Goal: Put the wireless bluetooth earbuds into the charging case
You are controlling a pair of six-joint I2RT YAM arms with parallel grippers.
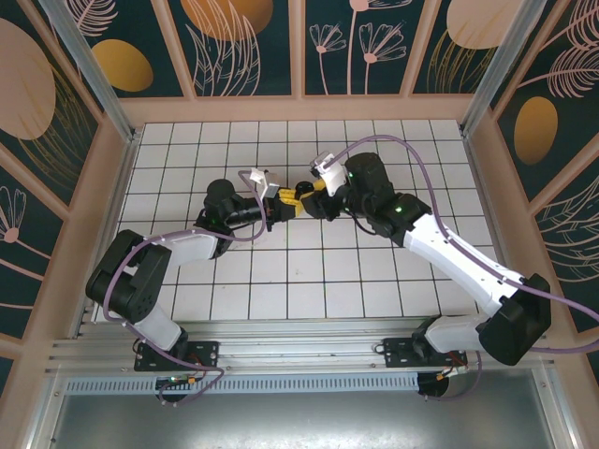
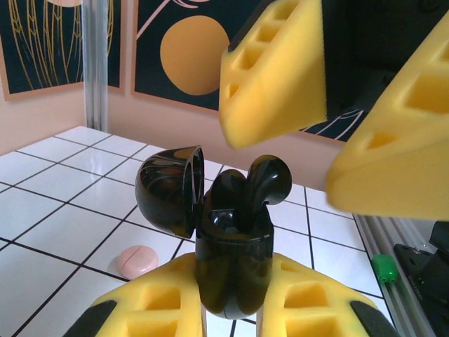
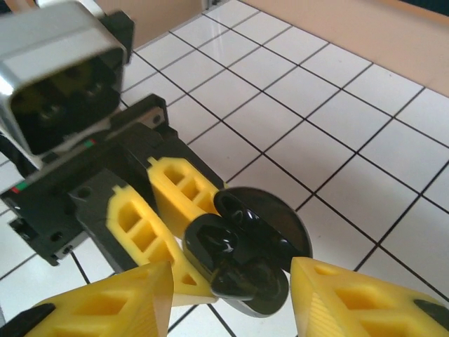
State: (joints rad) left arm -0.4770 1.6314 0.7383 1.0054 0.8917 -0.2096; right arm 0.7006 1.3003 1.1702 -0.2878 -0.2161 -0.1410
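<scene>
A glossy black charging case (image 2: 233, 260) is held upright off the tiles, with my left gripper (image 2: 233, 298) shut on its lower body. Its lid (image 2: 168, 186) hangs open to the left. Two black earbuds stand in the case, their heads above the rim: one (image 2: 270, 179) on the right, the other (image 2: 228, 189) beside it. My right gripper (image 3: 231, 281) is open over the case (image 3: 242, 270), a yellow finger (image 3: 330, 295) on each side of the upper earbud (image 3: 221, 242) and neither touching it. Seen from above, the two grippers meet at mid-table, left (image 1: 277, 208) and right (image 1: 304, 198).
A pale pink round disc (image 2: 140, 260) lies on a white tile just left of the held case. The left wrist's camera housing (image 3: 63, 70) sits close in front of the right gripper. A metal rail (image 2: 382, 246) runs along the table's right side.
</scene>
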